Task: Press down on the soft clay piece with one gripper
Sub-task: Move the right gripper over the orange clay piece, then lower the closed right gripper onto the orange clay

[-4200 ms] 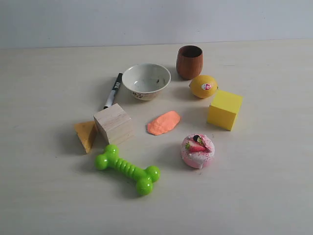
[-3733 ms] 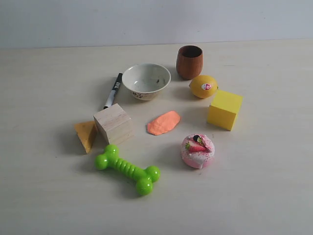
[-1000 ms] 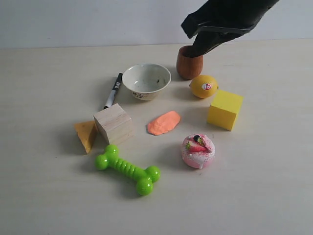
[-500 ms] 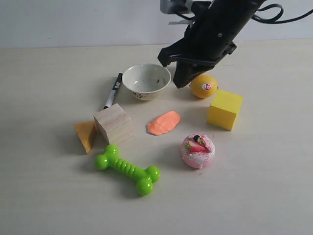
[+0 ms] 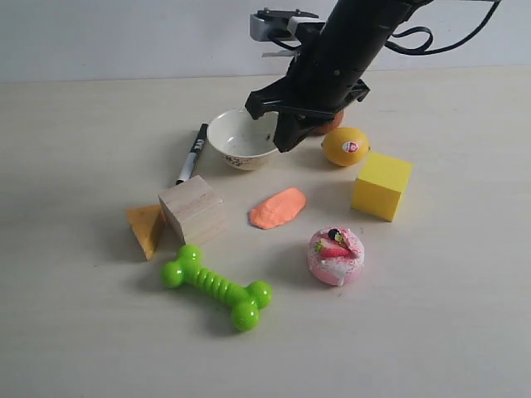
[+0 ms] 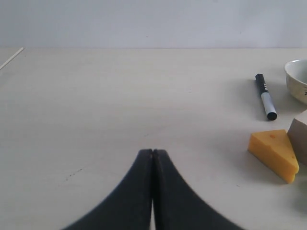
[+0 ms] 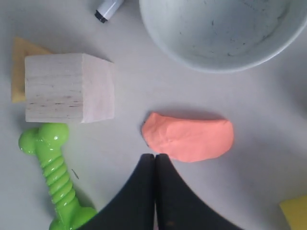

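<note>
The right black two-fingered pincer (image 7: 154,160) has its fingers pressed together, holding nothing, and hangs above the pale tabletop (image 7: 129,88). The flat salmon-orange oval clay piece (image 7: 189,139) lies just ahead of its tips, not touching them. Beyond the clay stands a white ceramic bowl (image 7: 211,57). The left pincer (image 6: 152,155) is pressed together too.

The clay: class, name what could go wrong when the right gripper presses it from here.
1. The right gripper hangs close by the bowl; a low path might clip its rim.
2. Its shut jaws make a narrow tip lined up near the edge of the clay, so it might shove it sideways instead of denting it.
</note>
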`<state>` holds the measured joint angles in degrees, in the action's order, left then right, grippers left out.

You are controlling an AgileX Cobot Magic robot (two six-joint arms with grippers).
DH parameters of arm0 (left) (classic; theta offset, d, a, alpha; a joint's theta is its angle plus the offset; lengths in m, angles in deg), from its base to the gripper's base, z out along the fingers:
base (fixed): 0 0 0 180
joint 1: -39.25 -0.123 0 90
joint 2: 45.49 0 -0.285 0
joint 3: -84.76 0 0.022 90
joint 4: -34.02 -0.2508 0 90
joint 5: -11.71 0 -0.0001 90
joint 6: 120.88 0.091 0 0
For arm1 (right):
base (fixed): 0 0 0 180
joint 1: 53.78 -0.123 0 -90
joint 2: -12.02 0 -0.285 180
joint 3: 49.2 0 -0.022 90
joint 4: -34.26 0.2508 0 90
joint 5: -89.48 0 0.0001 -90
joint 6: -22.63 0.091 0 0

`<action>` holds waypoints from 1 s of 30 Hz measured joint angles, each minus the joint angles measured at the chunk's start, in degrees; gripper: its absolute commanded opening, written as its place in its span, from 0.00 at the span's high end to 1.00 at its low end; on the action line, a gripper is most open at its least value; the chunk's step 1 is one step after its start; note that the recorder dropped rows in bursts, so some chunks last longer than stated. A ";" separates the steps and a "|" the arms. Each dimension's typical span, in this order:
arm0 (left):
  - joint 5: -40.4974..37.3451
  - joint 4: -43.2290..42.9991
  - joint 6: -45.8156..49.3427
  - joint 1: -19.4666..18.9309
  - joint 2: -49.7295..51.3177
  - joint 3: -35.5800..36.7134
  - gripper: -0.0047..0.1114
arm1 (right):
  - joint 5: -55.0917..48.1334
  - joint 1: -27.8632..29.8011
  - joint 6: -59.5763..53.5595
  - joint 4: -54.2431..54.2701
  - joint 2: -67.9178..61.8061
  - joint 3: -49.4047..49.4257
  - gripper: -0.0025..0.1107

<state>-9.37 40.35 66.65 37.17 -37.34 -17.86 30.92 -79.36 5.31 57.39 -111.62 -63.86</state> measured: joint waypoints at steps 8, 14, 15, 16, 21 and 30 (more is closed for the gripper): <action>0.00 0.00 0.00 0.00 0.00 0.00 0.96 | -0.11 -2.94 5.22 -7.46 -3.40 -0.10 0.98; 0.00 0.00 0.00 0.00 0.00 0.00 0.96 | -0.71 -4.28 6.55 -9.72 -5.44 -0.10 0.98; 0.00 0.00 0.00 0.00 0.00 0.00 0.96 | -0.75 -4.28 6.66 -9.86 -5.66 -0.10 0.98; 0.00 0.00 0.00 0.00 0.00 0.00 0.96 | -0.85 -4.28 6.66 -9.95 -5.91 -0.10 0.98; 0.00 0.00 0.00 0.00 0.00 0.00 0.96 | -0.85 -4.28 6.66 -10.28 -6.27 -0.10 0.98; 0.00 0.00 0.00 0.00 0.00 0.00 0.96 | -0.51 -4.28 6.66 -10.71 -6.65 -0.21 0.98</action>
<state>-9.37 40.35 66.65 37.17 -37.34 -17.86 30.42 -83.64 11.97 46.68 -118.27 -64.07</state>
